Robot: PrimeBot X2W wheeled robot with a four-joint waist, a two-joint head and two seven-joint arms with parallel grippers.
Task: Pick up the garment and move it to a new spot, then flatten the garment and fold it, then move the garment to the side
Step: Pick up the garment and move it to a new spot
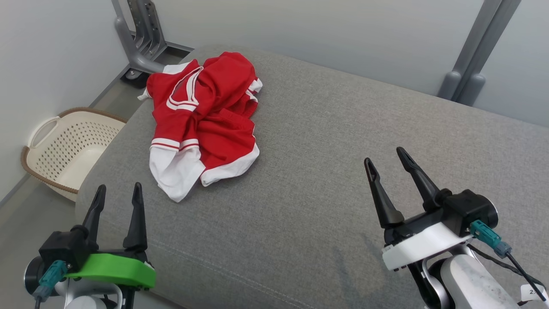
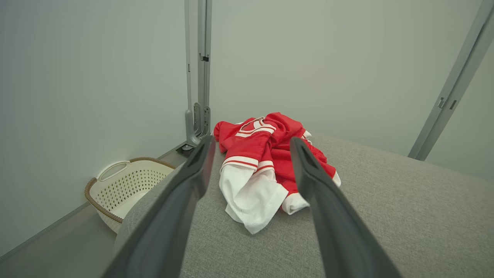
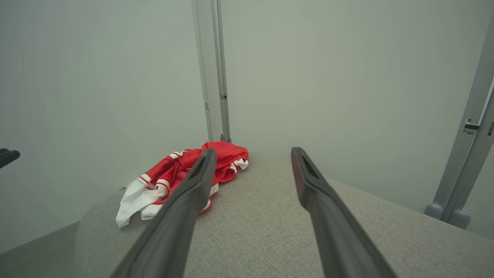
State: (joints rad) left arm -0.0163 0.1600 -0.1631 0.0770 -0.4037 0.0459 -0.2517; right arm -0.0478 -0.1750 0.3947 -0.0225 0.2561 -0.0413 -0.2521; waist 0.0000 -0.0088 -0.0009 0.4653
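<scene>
A red garment (image 1: 205,118) with white trim lies crumpled near the far left corner of a grey cushioned surface (image 1: 334,141). The left wrist view has the garment (image 2: 266,162) straight ahead of the fingers, and the right wrist view has the garment (image 3: 173,179) off to the left. My left gripper (image 1: 119,192) hovers open over the near left edge, well short of the cloth, nothing between its fingers. Over the near right side my right gripper (image 1: 384,156) is open and empty too.
A cream perforated laundry basket (image 1: 68,148) stands on the floor left of the cushion. Grey metal frame posts rise at the back left (image 1: 139,38) and back right (image 1: 480,56) against pale walls. The cushion's middle and right are bare fabric.
</scene>
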